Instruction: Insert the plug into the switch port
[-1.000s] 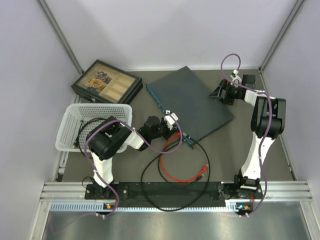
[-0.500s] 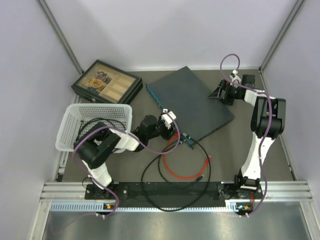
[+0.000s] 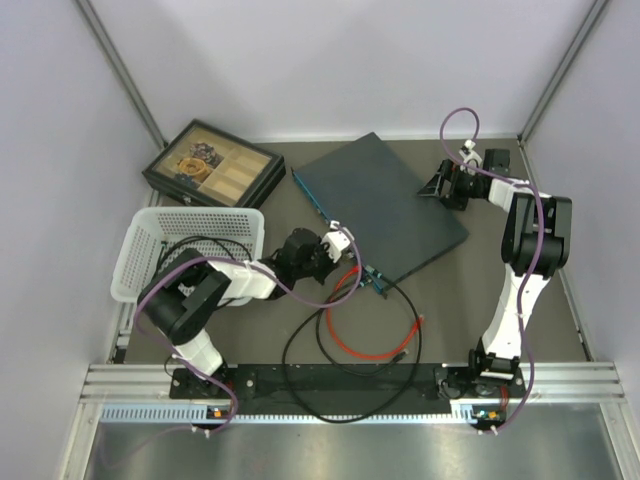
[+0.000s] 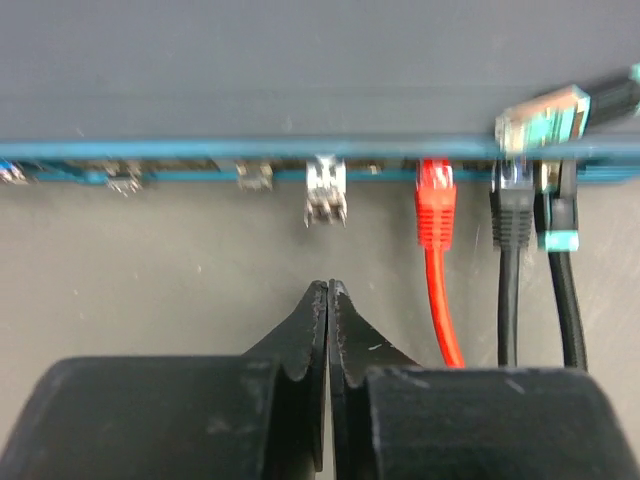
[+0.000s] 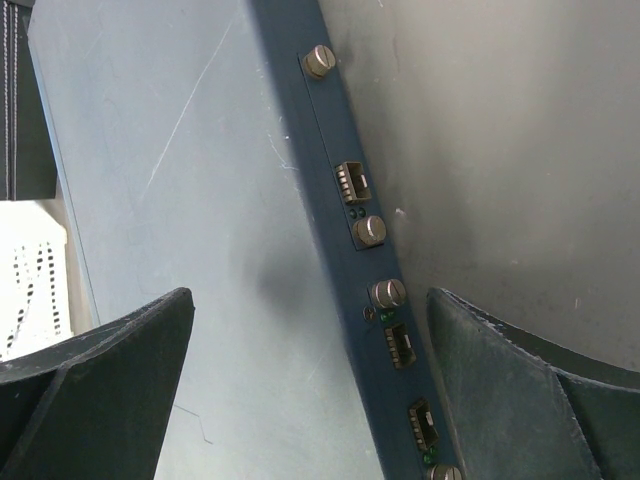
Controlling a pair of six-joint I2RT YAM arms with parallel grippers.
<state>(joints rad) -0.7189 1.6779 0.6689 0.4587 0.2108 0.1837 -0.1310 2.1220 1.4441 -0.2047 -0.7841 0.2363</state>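
Switch: the flat dark blue-grey switch [image 3: 385, 200] lies askew in the middle of the bench [image 3: 470, 310], with its thin teal port edge [image 4: 200, 150] turned towards the left arm.
Plug: a small clear plug [image 4: 325, 192] stands in one socket of that edge, its body projecting out over the bench. No cable shows behind it, and whether it is latched home cannot be told.
Neighbours: to its right in the same row sit a red plug [image 4: 436, 200] and two black plugs [image 4: 513, 215], their cables trailing towards the near side.
Left gripper: the left gripper [image 4: 328, 300] has its jaws pressed together and holds nothing. The tips are in line with the clear plug, near it but apart from it.
Right gripper: the right gripper [image 5: 308, 300] has its jaws spread wide above the switch's far-right edge, which carries screws and sockets. It grips nothing.
Step in hand: by judgement this is the seating stage, since the plug is already at its port and free of any grip.
Next move: probably a short, straight push with the closed tips along the socket's axis. It needs square contact on the plug's back, because an off-centre push could slip aside or shove the switch.
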